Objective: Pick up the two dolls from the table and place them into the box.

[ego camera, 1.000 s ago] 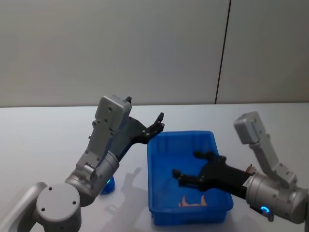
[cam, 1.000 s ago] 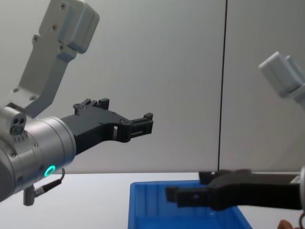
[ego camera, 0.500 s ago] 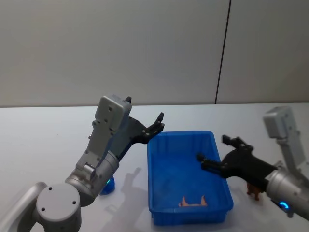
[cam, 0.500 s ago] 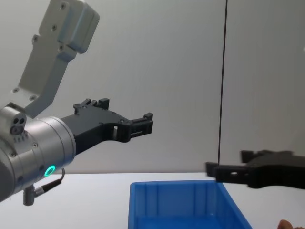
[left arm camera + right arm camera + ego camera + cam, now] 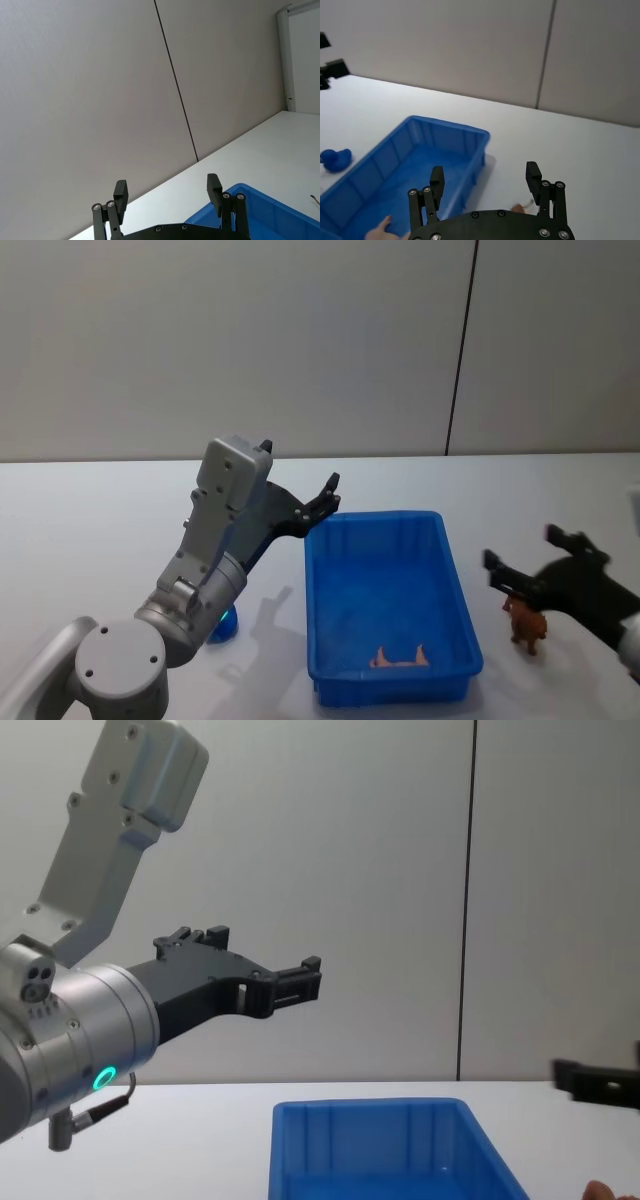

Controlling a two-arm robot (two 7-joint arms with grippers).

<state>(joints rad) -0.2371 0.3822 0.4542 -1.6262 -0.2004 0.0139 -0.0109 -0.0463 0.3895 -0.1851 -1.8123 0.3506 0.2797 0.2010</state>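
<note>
The right gripper (image 5: 485, 182) hangs low over the table (image 5: 80, 530), just outside the right long wall of the blue box (image 5: 390, 605). Its two black fingers (image 5: 534, 180) stand wide apart with nothing between them. The brown-orange doll (image 5: 525, 622) stands upright on the table directly under this gripper and just beside the box, not inside it. The head view does not settle whether a fingertip touches it. In the right wrist view only a small brown-orange bit of it shows, close to the base of one finger. From this gripper the box lies to the side towards the other arm, and a small pink-orange item (image 5: 400, 658) lies on the box floor near its near end wall. The dark blue doll (image 5: 335, 159) sits on the table on the far side of the box from the right gripper, well apart from it. The left gripper (image 5: 167, 190) is raised high above the table, level with the far left corner of the box and a little outside it. It is spread open and empty, pointing towards the grey wall (image 5: 380, 870). The dark blue doll lies well below and behind this gripper, down by the left arm's elbow, which partly hides it in the head view.
</note>
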